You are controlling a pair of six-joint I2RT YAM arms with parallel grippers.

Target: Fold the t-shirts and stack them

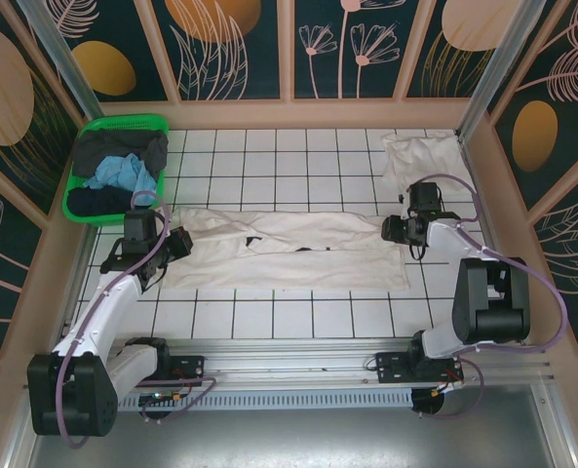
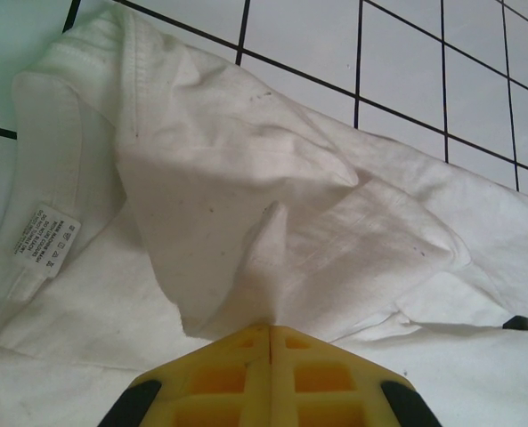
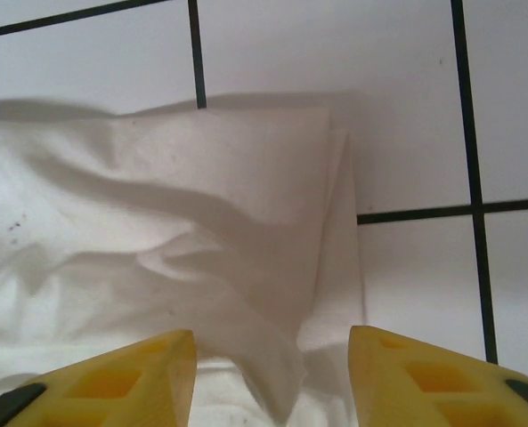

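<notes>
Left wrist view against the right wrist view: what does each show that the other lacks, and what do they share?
Left wrist, not right: the collar and sewn-in label of the plain white wrinkled cotton t-shirt, and the left gripper shut on a pinched ridge of it. Right wrist, not left: a squared folded corner lying between the fingers of the open right gripper. Both: that t-shirt on the white tiled table.

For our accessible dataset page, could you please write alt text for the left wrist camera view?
Two yellow fingers, closed together at the bottom centre, pinch a raised fold of a wrinkled white t-shirt. The shirt's collar with a small label lies at the left, and the white tiled table shows at the top.
</notes>
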